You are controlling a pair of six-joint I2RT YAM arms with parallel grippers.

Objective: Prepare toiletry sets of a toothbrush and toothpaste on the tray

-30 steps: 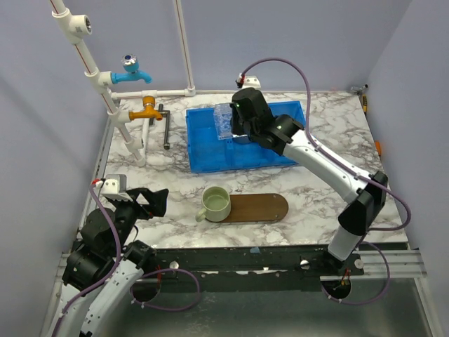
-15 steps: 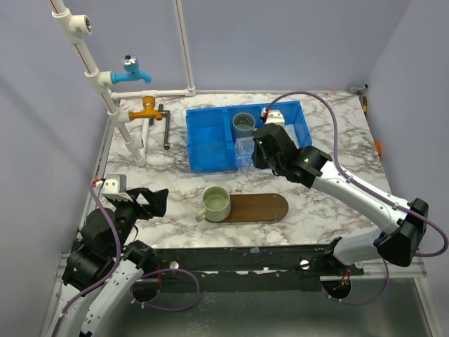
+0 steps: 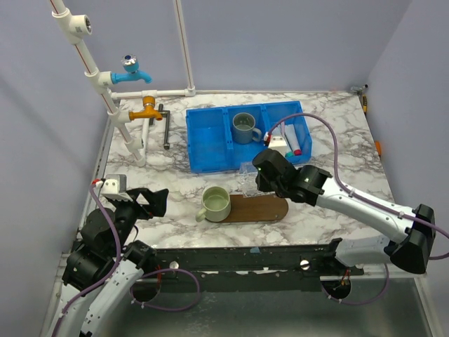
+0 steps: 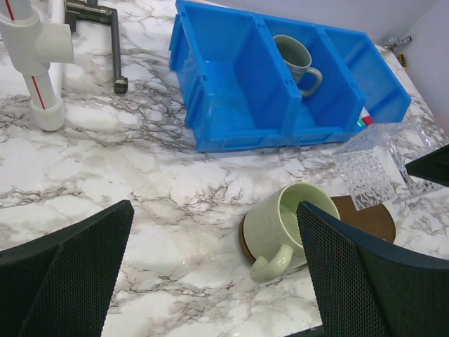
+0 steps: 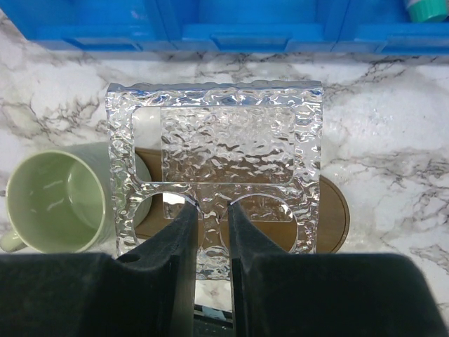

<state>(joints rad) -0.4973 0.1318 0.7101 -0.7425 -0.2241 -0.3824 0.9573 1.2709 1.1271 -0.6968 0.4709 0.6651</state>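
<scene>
Right claw (image 5: 210, 210), clamped on the clear holder (image 5: 231, 140), hangs over the tray (image 5: 331, 221), whose long axis runs left-right.

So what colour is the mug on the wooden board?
The mug is pale green, inside and out. The left wrist view shows it best.

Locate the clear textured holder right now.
In the right wrist view, the clear holder is clamped in the right gripper over the tray, right of the green mug, in front of the blue bin.
</scene>
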